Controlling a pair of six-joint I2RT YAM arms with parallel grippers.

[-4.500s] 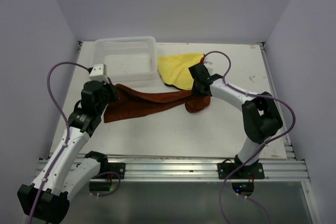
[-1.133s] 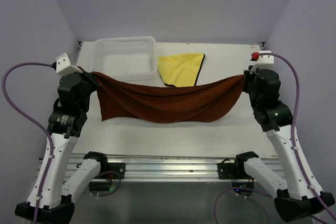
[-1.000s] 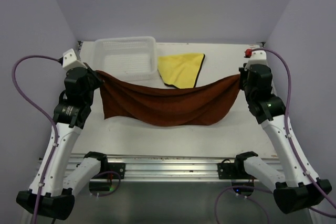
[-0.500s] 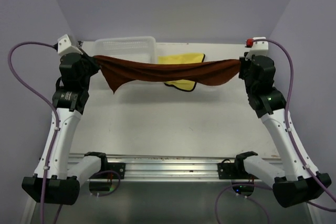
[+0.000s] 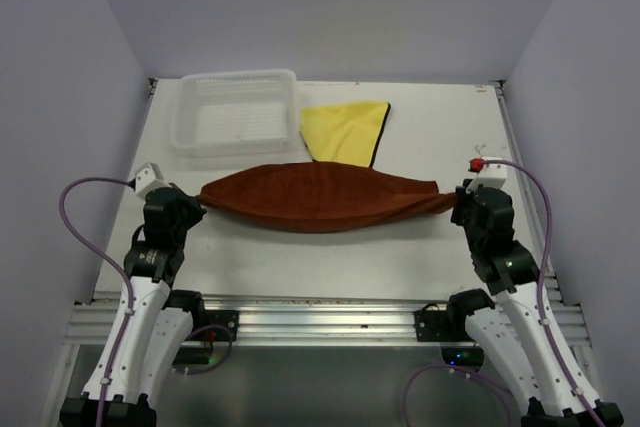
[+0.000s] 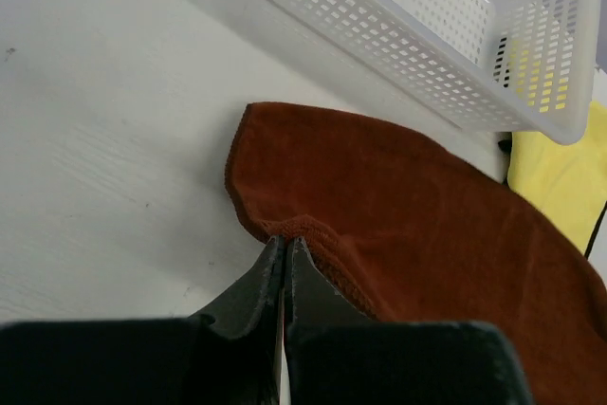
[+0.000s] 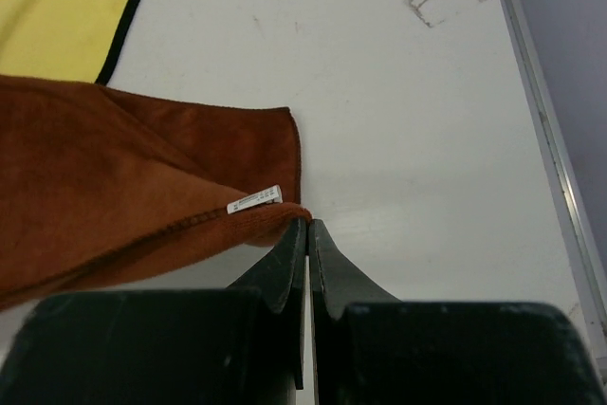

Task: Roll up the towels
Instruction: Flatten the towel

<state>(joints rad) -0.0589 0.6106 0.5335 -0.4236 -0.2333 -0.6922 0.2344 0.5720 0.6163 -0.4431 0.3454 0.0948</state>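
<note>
- Top external view: the rust-brown towel [image 5: 320,197] is now seen held above the worktop [image 5: 330,262] as a long, narrow band between the two arms. Half a second earlier it was held taut in the air at the back, over the white mesh basket [image 5: 237,112].
- Both arms have been brought down and towards the near edge, so the band now hangs just in front of the basket.
- The left gripper [image 5: 197,209] is clenched on the left end of the towel. In the left wrist view the hem is seen pinched between the closed tips of that gripper [image 6: 285,246].
- The right gripper [image 5: 456,205] is likewise clenched on the right end, with the corner nipped at its tips [image 7: 308,225].
- The yellow towel [image 5: 345,132] is left flat behind the band. Its near corner is covered by the brown towel's far edge.
- The cloth appears doubled over on itself, so it is judged to be being readied for rolling. No roll has been started, and the yellow towel is not yet handled.
- A small white label [image 7: 254,200] is sewn at the brown towel's right corner. Print is visible on it, but it is too small to be read.
- No brand or other writing is made out on the basket, the towels or the worktop.
</note>
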